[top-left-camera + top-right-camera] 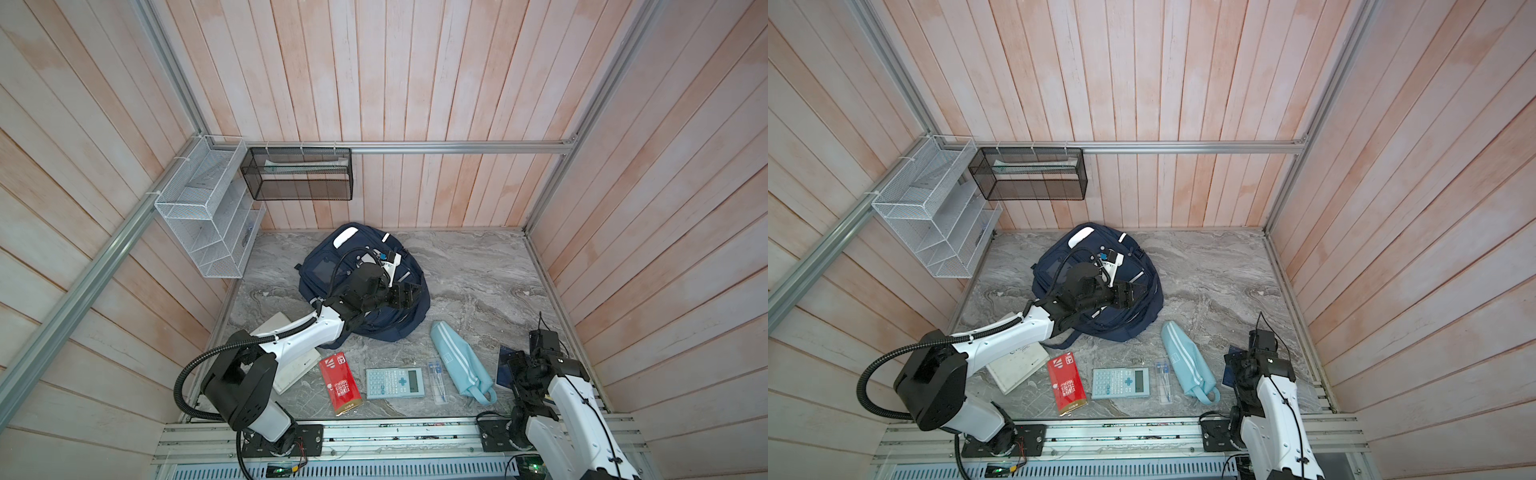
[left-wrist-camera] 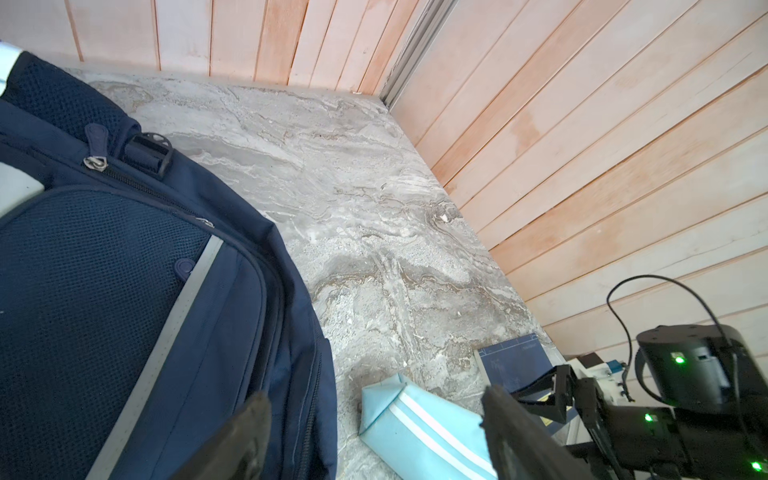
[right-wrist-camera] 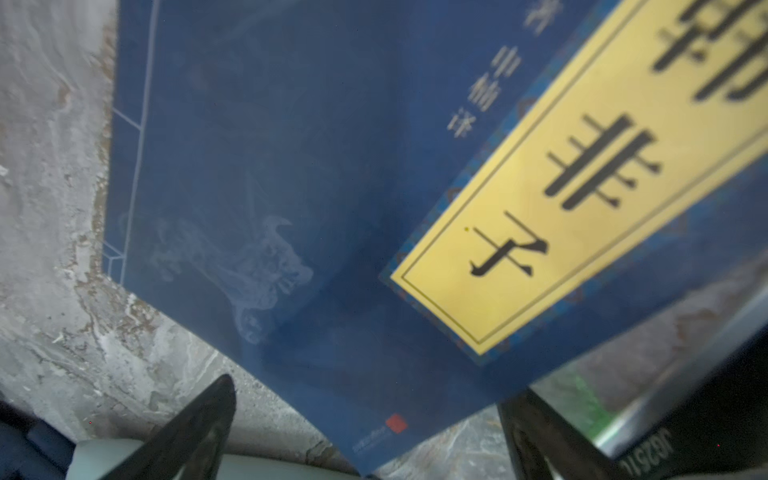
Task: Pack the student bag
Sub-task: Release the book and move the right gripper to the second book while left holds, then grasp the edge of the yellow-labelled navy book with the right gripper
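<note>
Jaws wide on left hand (image 2: pixel 376 399), right hand (image 3: pixel 370 390)

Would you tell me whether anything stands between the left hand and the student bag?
Nothing visible does. The open left hand hangs over the student bag, near its right edge, and the left wrist view shows bare navy fabric beside its fingers.

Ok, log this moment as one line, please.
left jaws: open, empty, over student bag edge | right jaws: open, over blue book | calculator, pencil pouch: on table
</note>
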Robot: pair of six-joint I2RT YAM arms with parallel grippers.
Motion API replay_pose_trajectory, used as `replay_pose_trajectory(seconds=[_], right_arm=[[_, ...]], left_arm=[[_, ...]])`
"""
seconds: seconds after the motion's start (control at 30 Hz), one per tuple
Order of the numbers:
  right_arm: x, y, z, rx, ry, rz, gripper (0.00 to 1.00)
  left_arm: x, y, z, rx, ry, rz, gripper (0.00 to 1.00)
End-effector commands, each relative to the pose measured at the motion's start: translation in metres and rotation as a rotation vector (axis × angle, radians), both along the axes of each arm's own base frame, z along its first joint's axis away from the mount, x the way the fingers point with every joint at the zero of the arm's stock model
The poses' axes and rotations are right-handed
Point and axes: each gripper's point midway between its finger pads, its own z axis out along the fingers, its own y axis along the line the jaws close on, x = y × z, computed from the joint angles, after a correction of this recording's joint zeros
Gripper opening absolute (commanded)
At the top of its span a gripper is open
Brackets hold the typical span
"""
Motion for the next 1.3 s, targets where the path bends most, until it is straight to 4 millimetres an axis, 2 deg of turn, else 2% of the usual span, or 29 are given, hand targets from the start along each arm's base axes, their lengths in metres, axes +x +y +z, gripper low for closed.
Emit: replay_pose_trajectory(seconds=[0.0,0.13,0.27,0.43,0.57,0.67,0.73,0.8,0.87,0.93,0.97,1.03,1.07,1.17,1.27], right_arm=[[0.007,-0.003,-0.018,-0.012,-0.022,0.008,0.92],[0.029,-0.017,-0.015,-0.108,-0.037,0.148,0.82],[0.045,-0.001,-0.028,-0.027,-0.013,0.338,0.61],[0.053,-0.009,-0.041,-0.057,0.096,0.463,0.43],[0.067,-0.006,-0.044,-0.04,0.069,0.522,0.37],[0.09,-0.01,-0.03,-0.118,0.038,0.612,0.31],[0.107,-0.013,-0.016,-0.182,-0.009,0.695,0.33],[0.125,-0.01,0.001,-0.199,-0.106,0.728,0.4],[0.137,-0.01,0.012,-0.217,-0.175,0.694,0.44],[0.143,-0.006,0.016,-0.198,-0.21,0.674,0.56],[0.142,-0.008,0.016,-0.197,-0.19,0.657,0.65],[0.132,-0.021,0.01,-0.208,-0.128,0.588,0.91],[0.125,-0.03,0.006,-0.202,-0.107,0.539,0.98],[0.111,-0.047,-0.007,-0.159,-0.134,0.421,0.98],[0.104,-0.07,-0.005,-0.188,-0.161,0.33,0.98]], left_arm=[[0.001,0.0,-0.003,-0.018,0.003,-0.009,0.82],[0.002,0.003,-0.002,-0.026,0.001,-0.005,0.82],[0.004,0.004,-0.001,-0.057,0.003,-0.005,0.81],[0.008,0.006,-0.002,-0.067,0.007,-0.001,0.81],[0.011,0.007,-0.005,-0.066,0.013,0.007,0.81],[0.012,0.006,-0.006,-0.071,0.014,0.009,0.81],[0.014,0.004,-0.007,-0.068,0.017,0.005,0.81],[0.017,0.003,-0.009,-0.059,0.018,0.01,0.81],[0.017,0.0,-0.007,-0.063,0.015,0.001,0.81],[0.016,-0.003,-0.005,-0.068,0.015,-0.009,0.81],[0.015,-0.005,-0.003,-0.068,0.011,-0.014,0.81],[0.012,-0.008,-0.001,-0.06,0.005,-0.019,0.81],[0.01,-0.011,0.001,-0.061,-0.001,-0.024,0.81],[0.005,-0.016,0.008,-0.074,-0.01,-0.042,0.81],[-0.001,-0.022,0.012,-0.077,-0.015,-0.058,0.81]])
